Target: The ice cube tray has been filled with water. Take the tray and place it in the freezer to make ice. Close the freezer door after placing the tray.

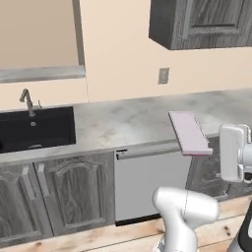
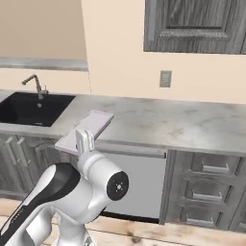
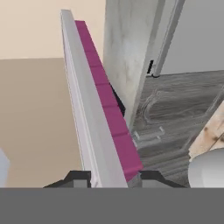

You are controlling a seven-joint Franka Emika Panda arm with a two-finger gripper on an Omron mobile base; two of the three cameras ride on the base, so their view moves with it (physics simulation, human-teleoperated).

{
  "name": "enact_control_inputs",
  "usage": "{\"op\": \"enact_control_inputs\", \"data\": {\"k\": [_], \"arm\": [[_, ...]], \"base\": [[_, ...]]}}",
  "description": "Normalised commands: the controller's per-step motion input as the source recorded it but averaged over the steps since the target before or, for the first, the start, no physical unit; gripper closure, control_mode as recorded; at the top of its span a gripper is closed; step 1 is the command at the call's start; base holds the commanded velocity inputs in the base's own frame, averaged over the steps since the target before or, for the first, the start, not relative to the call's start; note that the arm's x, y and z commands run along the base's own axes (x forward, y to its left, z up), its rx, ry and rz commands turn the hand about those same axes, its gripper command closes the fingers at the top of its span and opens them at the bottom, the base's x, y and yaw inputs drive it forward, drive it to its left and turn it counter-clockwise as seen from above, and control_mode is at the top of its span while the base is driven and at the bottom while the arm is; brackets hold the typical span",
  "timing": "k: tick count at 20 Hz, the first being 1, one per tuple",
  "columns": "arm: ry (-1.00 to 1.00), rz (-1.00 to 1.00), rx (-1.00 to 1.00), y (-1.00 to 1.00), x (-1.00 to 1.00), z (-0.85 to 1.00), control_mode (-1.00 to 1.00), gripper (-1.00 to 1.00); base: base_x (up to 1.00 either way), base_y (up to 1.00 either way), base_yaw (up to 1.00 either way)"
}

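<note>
Grey counter (image 1: 123, 120) with black sink (image 1: 37, 129) at 9 o'clock. Tray (image 1: 189, 132) is held level above counter's front edge, edge-on between the jaws, running toward 12 o'clock in hand view. Gripper (image 3: 114, 177) clamped on its near end.

ice cube tray (image 1: 188, 132): one
sink (image 1: 37, 129): one
faucet (image 1: 27, 101): one
wall outlet (image 1: 163, 76): one
dishwasher (image 1: 147, 182): one
drawers (image 2: 210, 187): three
</note>
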Motion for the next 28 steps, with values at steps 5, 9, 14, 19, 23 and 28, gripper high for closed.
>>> {"op": "enact_control_inputs", "data": {"k": [5,9,14,19,23,28], "arm": [[0.00,0.00,0.00,0.00,0.00,0.00,1.00,1.00],[0.00,0.00,0.00,0.00,0.00,0.00,1.00,1.00],[0.00,0.00,0.00,0.00,0.00,0.00,1.00,1.00],[0.00,0.00,0.00,0.00,0.00,0.00,1.00,1.00],[0.00,0.00,0.00,0.00,0.00,0.00,1.00,1.00],[0.00,0.00,0.00,0.00,0.00,0.00,1.00,1.00]], "base": [[-0.85,0.02,-0.17],[-0.21,0.08,0.50],[-0.10,0.00,0.79],[-0.09,0.00,0.87],[-0.11,0.00,0.87],[-0.10,0.00,0.86]]}}
